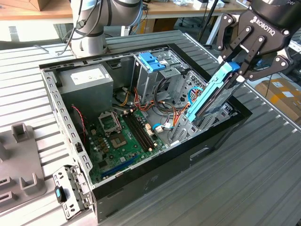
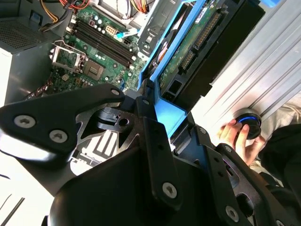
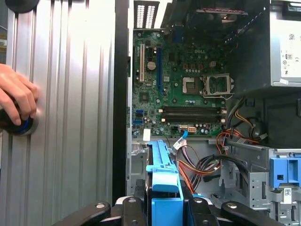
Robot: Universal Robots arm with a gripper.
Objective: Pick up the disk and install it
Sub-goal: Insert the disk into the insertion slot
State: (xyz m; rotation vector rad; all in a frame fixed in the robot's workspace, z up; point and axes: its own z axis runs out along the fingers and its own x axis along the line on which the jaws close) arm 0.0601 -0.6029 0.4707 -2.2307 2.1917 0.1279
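While the black, jointed hand (image 1: 234, 70) clamps the upper end of the disk (image 1: 209, 96), that flat grey slab with blue plastic rails slants down from it into the open computer case (image 1: 188, 155) (lower end just inside the wall beneath the hand). Coloured cables (image 1: 176, 116) and a perforated metal drive cage (image 1: 151, 70) crowd beyond it; ribbed worktop (image 1: 235, 188) spreads beside the rim, where a person's fingers (image 3: 21, 89) cover a knob (image 3: 19, 127).

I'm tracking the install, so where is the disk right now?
The disk is at the exterior view's right, gripped by the robot's hand and tilted. Its lower end is inside the open computer case, right of the metal drive cage.
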